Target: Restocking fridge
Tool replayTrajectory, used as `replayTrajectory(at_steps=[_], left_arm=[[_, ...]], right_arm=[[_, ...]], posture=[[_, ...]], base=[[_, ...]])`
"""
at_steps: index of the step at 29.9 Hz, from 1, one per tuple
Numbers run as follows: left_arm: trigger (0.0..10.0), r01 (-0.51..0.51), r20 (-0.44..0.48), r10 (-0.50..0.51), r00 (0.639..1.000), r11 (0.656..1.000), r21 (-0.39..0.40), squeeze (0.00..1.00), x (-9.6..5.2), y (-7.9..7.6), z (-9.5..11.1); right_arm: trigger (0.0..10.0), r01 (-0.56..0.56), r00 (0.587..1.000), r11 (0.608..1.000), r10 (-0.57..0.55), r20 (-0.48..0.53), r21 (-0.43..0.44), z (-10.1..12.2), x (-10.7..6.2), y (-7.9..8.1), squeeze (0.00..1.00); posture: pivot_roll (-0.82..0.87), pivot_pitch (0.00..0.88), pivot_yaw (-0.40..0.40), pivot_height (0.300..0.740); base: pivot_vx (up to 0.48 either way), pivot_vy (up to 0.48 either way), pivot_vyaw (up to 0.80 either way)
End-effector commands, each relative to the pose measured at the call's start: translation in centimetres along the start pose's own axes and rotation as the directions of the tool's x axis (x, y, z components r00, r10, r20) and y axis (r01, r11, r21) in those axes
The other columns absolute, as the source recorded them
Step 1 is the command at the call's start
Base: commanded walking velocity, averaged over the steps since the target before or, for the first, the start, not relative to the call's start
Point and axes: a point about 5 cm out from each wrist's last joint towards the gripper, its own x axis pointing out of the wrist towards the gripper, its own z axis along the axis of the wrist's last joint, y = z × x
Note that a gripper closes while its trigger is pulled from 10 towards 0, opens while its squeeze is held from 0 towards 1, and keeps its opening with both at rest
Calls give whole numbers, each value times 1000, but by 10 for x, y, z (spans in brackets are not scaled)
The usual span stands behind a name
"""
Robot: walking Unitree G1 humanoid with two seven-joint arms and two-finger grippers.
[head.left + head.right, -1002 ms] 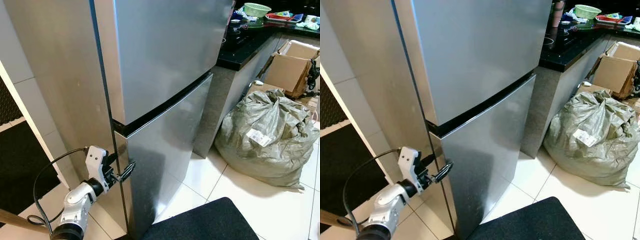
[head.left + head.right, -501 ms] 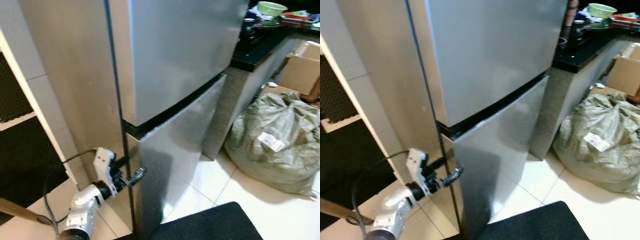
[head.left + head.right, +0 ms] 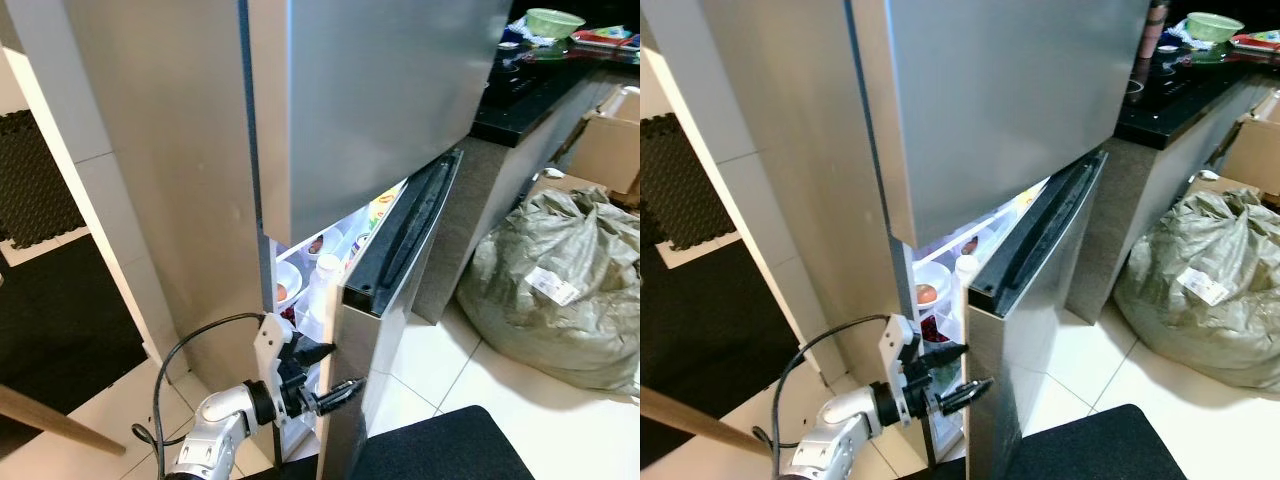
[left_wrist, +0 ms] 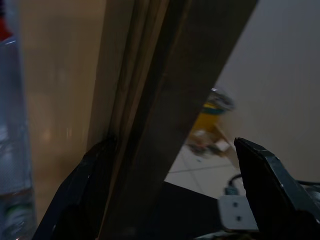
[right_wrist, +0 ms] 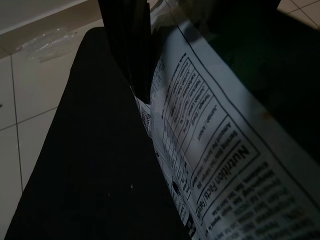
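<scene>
Lower fridge door (image 3: pixel 385 330), frame centre, ajar; my left gripper (image 3: pixel 318 372) spread wide astride its edge. Right gripper (image 5: pixel 131 60) pinches a packet (image 5: pixel 210 165), light, crinkly; I'd grip mid-body.

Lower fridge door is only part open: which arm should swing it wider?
Probably the left. Its end effector already straddles the lower fridge door edge, fingers open. The right end effector is holding a printed packet.
</scene>
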Motion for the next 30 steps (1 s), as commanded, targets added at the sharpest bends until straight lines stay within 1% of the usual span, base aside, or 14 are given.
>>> replayTrajectory(at_steps=[1,2,4,9,10,14,17,19,20,21,22,25,26,30], left_arm=[[10000,16,-67,-19,998,999,-40,0,-7,-4,-16],[10000,16,-67,-19,998,999,-40,0,-7,-4,-16],[10000,-16,-167,5,986,998,-69,0,-22,-3,-38],[10000,-228,-320,173,931,964,-140,0,-60,2,-77],[10000,-304,-362,224,905,935,-182,0,-73,1,-90],[10000,-433,-476,277,835,864,-256,0,-103,-12,-120],[10000,-519,-528,330,783,814,-262,0,-118,-19,-133],[10000,-519,-528,330,783,814,-262,0,-118,-19,-133],[10000,-571,-551,363,752,776,-268,0,-126,-22,-139],[10000,-643,-585,413,698,722,-256,0,-136,-25,-146],[10000,-643,-585,413,698,722,-256,0,-136,-25,-146],[10000,-780,-666,490,563,582,-230,0,-158,-38,-164],[10000,-808,-684,497,533,540,-237,0,-164,-44,-168],[10000,-860,-724,505,470,447,-247,0,-175,-56,-178]], right_arm=[[10000,11,1000,1000,-11,8,10,2,0,-1,0],[10000,11,1000,1000,-11,8,10,2,0,-1,0],[10000,11,1000,1000,-11,5,5,1,0,-1,0],[10000,10,1000,1000,-10,2,4,1,0,0,0],[10000,9,1000,1000,-9,1,4,0,0,0,0],[10000,6,1000,1000,-6,-2,0,0,0,1,0],[10000,9,1000,1000,-9,-4,-1,0,0,1,0],[10000,9,1000,1000,-9,-4,-1,0,0,1,0],[10000,12,1000,1000,-12,-7,-1,-1,0,0,0],[10000,17,1000,1000,-17,-13,-5,-1,0,-1,0],[10000,17,1000,1000,-17,-13,-5,-1,0,-1,0],[10000,28,999,1000,-28,-28,-14,-3,0,-2,0],[10000,31,999,999,-32,-33,-14,-4,0,-3,0],[10000,43,998,999,-44,-54,-19,-8,-1,-5,0]], posture=[[-30,5,1,740],[-30,5,1,740],[-30,5,1,740],[-25,6,4,740],[-25,6,4,740],[-20,6,1,740],[-20,6,1,740],[-20,6,1,740],[-23,4,0,740],[-23,4,0,740],[-23,4,0,740],[-25,0,-2,740],[-27,0,-2,740],[-30,0,-4,740]], base=[[0,0,0],[0,0,0],[0,0,0],[0,0,0],[0,0,0],[0,0,0],[0,0,0],[0,0,0],[0,0,0],[0,0,0],[0,0,0],[0,0,0],[0,0,0],[0,0,0]])
